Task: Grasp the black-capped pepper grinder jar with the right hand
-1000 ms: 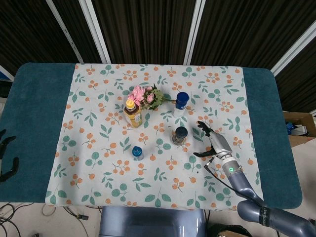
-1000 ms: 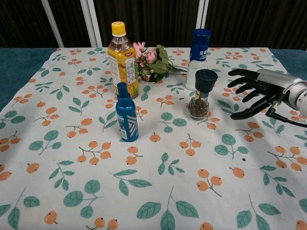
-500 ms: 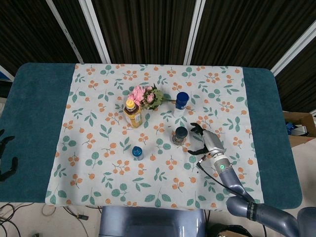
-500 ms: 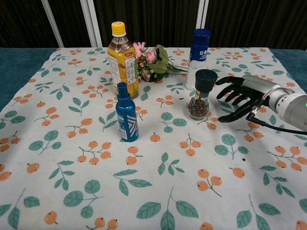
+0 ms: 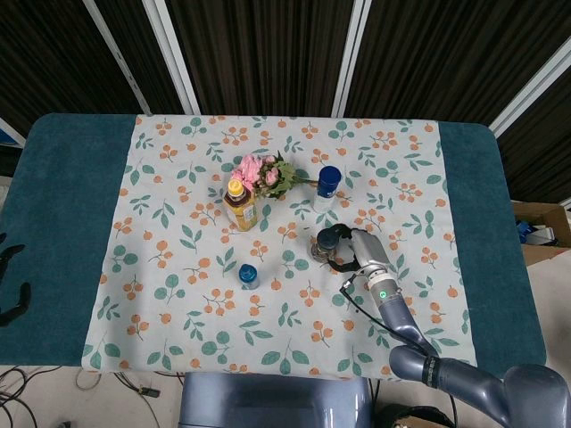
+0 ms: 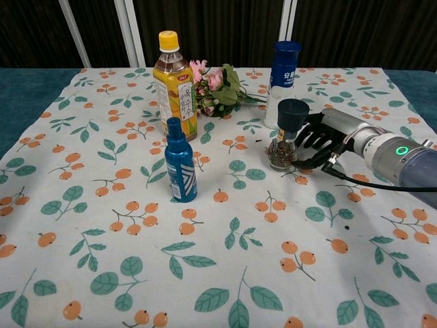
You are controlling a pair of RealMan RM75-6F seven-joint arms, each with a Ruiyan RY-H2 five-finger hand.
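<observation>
The pepper grinder jar (image 5: 322,244) (image 6: 283,142) has a black cap and a clear body full of peppercorns, and it stands upright on the floral cloth right of centre. My right hand (image 5: 353,251) (image 6: 325,135) lies directly to its right. The fingers (image 6: 304,125) reach the cap's side and the thumb curls under near the jar's base, both spread around the jar without clearly closing on it. My left hand (image 5: 14,301) shows only as dark fingers at the far left edge of the head view, apart and holding nothing.
A blue-capped white bottle (image 5: 327,185) (image 6: 283,76) stands just behind the grinder. A yellow-capped tea bottle (image 5: 238,204) (image 6: 173,80) and a pink bouquet (image 5: 265,174) (image 6: 216,89) sit further left, with a blue spray bottle (image 5: 249,275) (image 6: 179,165) in front of them.
My right hand has travelled left across the cloth from well clear of the grinder to right against it, fingers now around the jar's side. The jar has not moved.
</observation>
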